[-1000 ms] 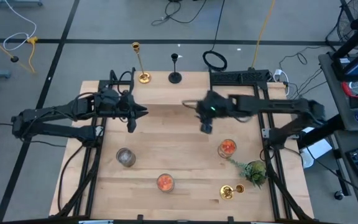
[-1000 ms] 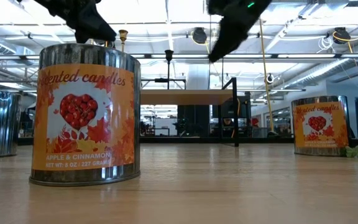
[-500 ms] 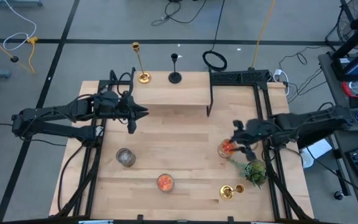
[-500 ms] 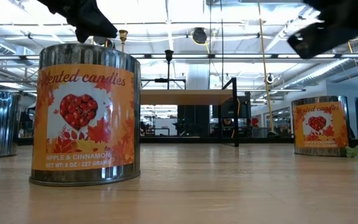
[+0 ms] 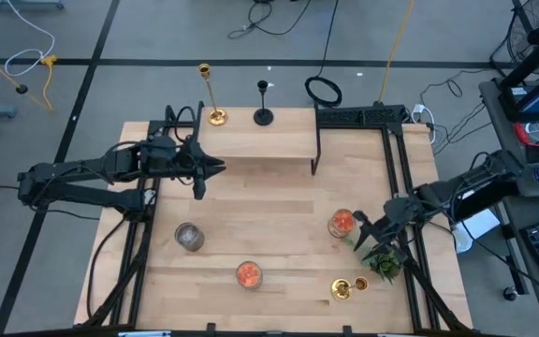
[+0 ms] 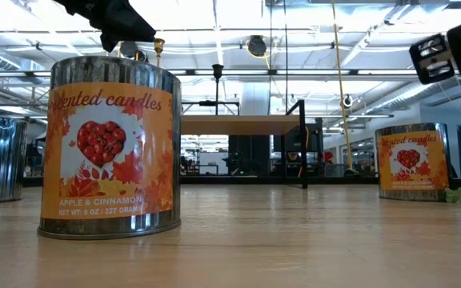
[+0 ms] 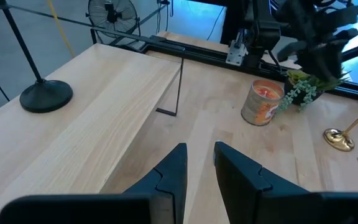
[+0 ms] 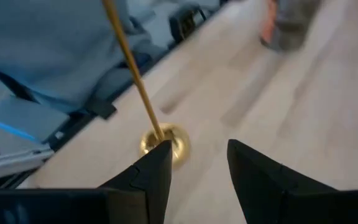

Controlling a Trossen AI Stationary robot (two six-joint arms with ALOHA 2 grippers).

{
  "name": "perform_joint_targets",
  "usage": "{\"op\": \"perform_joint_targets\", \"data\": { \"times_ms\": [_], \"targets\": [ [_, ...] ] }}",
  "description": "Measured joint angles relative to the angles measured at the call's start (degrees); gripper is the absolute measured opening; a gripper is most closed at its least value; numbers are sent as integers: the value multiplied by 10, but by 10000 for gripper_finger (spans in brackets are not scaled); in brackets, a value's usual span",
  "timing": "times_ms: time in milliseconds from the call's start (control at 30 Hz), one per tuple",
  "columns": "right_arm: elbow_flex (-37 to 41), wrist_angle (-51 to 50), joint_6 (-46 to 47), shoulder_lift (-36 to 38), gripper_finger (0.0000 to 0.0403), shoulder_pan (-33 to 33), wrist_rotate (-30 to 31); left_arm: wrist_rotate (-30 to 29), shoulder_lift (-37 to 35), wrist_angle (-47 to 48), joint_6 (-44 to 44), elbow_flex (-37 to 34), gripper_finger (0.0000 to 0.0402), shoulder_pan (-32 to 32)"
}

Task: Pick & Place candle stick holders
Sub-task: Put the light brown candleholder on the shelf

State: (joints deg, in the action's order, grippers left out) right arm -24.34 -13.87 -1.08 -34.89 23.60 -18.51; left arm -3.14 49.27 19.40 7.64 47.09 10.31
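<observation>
Gold holder on tabletop (image 5: pixel 342 289): slim shiny stem, round flared base, near the front right corner; not yet picked up.
Raised shelf (image 5: pixel 279 140): pale wood carrying second gold holder (image 5: pixel 215 114) and matte black holder (image 5: pixel 264 115).
Right pincer (image 8: pixel 197 163): hovering behind the base, fingers apart, empty.
Left pincer (image 7: pixel 199 163): narrow gap, empty, near the shelf.

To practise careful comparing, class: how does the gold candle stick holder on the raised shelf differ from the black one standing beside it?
Colour: the gold candle stick holder is shiny, the black candle stick holder is dark and dull. Height: the gold one is clearly taller than the black one. Place: the gold one stands nearer the left arm's side of the raised shelf, the black one nearer its middle. Both stand upright on round flared bases, with no tool touching them.
</observation>
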Motion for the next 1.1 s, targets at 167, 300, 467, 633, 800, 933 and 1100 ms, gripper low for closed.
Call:
{"op": "perform_joint_targets", "data": {
  "times_ms": [167,300,467,633,800,933,1100],
  "targets": [
    [24,98,-16,-10,151,37,0,0,0,0,0,0,85,0],
    [41,146,-39,-24,151,54,0,0,0,0,4,0,85,0],
    [57,243,-46,-56,151,66,-1,0,0,1,5,0,85,0],
    [58,314,-58,-103,151,69,-57,0,0,1,5,0,85,0],
    [58,406,-63,-163,151,69,-102,0,0,1,5,0,85,0],
    [58,473,-67,-203,151,68,-100,0,0,1,5,0,85,0],
    [58,506,-67,-230,151,68,-100,0,0,1,5,0,85,0]
  ]
}}
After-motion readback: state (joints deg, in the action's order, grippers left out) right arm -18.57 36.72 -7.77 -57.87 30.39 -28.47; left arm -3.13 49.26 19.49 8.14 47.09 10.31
